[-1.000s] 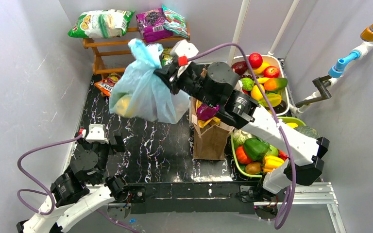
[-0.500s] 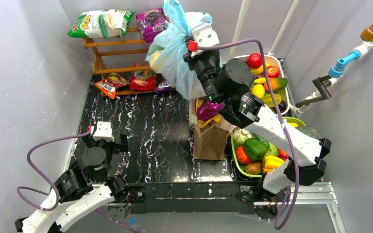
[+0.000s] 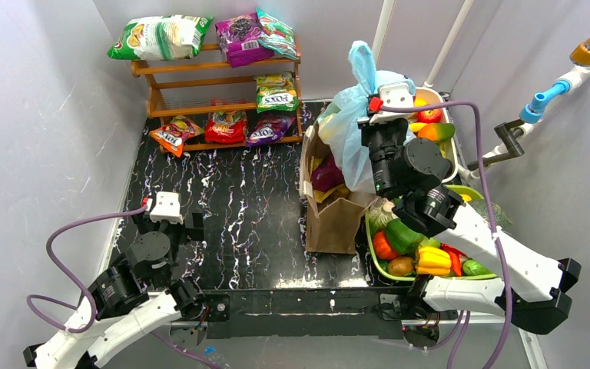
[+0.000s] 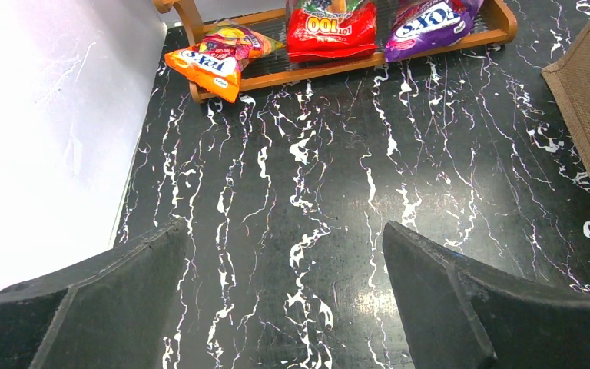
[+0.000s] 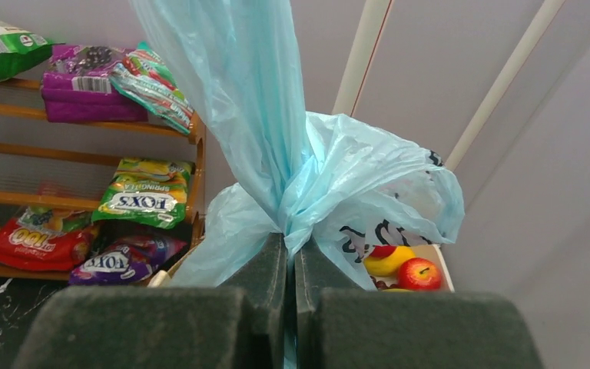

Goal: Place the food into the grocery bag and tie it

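Now the thin light-blue plastic grocery bag (image 3: pixel 343 134) hangs at the far right of the black white-veined table (image 3: pixel 238 207), above the stiff brown paper bag (image 3: pixel 334 219). A second ago it dangled over the middle of the table, and half a second ago it was up in front of the wooden snack shelf (image 3: pixel 200 69), so the right arm has swung it across in one sweep. The right gripper (image 5: pixel 290 257) has its fingers pressed together on the bag's gathered neck, with a twisted tail of plastic rising above the pinch. Whether that is a true knot I cannot tell. The left gripper (image 4: pixel 283 231) has barely shifted; its fingers are spread wide over bare table at the near left, holding nothing. Loose glossy fruit and vegetable pieces (image 3: pixel 419 257) lie in the green tray, and what sits inside the bag is not clear. My guess is that filling is over and only a check of the tie and a set-down remain
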`<action>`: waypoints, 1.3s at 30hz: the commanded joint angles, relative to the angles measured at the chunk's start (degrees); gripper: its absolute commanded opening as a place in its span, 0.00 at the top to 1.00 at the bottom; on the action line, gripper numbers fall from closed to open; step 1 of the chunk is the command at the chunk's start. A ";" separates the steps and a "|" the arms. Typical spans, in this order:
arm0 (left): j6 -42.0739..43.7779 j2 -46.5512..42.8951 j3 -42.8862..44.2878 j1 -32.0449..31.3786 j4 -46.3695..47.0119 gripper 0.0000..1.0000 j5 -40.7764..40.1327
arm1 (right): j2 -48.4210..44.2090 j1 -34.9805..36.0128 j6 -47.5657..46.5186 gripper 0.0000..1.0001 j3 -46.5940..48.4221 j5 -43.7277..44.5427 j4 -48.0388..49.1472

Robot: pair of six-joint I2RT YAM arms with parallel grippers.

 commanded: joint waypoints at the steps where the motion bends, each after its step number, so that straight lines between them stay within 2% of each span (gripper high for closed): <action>1: 0.09 -0.23 -0.08 -0.15 -0.19 0.02 -0.30 | -1.54 -0.54 8.01 0.99 -1.36 -2.87 -2.24; 7: 0.09 -0.73 -0.13 -0.14 -0.19 0.02 -0.30 | 1.79 -0.58 10.98 0.99 0.19 -6.99 -4.64; 15: 0.08 -1.07 -0.13 -0.21 -0.19 0.02 -0.29 | 9.42 -0.53 14.63 0.99 6.86 -14.63 -8.73; 22: 0.12 -1.24 -0.21 -0.15 -0.14 0.02 -0.28 | 12.58 -1.02 21.53 0.99 9.17 -18.44 -12.10; 29: 0.21 -0.97 -0.20 -0.18 -0.20 0.02 0.01 | 10.59 -2.19 28.96 0.99 3.19 -19.19 -16.17; 33: 0.35 -0.86 -0.23 -0.15 -0.19 0.02 0.18 | 7.23 -4.75 34.01 0.99 -2.48 -21.06 -19.86; 39: 0.30 -0.78 -0.24 -0.14 -0.20 0.02 0.20 | 1.87 -9.23 36.59 0.99 -9.24 -22.49 -24.04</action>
